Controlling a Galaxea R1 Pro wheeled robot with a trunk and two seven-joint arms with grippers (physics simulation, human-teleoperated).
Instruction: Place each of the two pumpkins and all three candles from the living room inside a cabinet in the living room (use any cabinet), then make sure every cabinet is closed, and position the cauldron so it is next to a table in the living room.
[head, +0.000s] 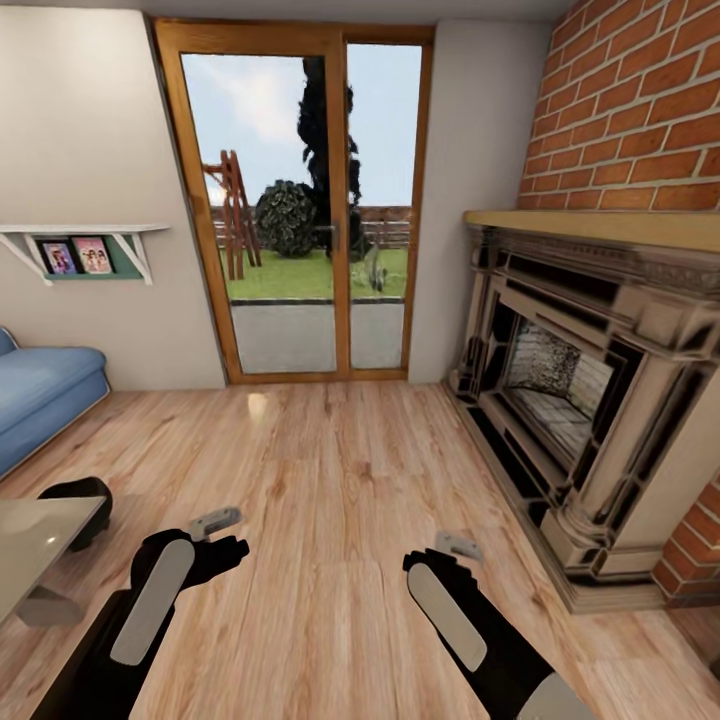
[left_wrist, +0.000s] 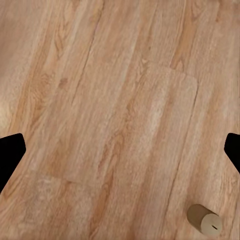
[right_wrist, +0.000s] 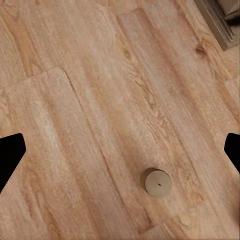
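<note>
Floor (head: 330, 480) pale tan wood-grain planks; fireplace (head: 590, 400) dark brown and beige beneath red brick wall (head: 640, 100); sofa (head: 40, 395) blue at left; candle (right_wrist: 158, 182) beige; both arms black with grey panels.

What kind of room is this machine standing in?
Most likely a living room: there is a large fireplace set in a brick wall, a blue sofa on the wood floor, and a glass door to a garden.

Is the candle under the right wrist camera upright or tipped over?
Upright. The candle shows its round top face with the wick spot at the centre, standing on the wooden floor.
</note>
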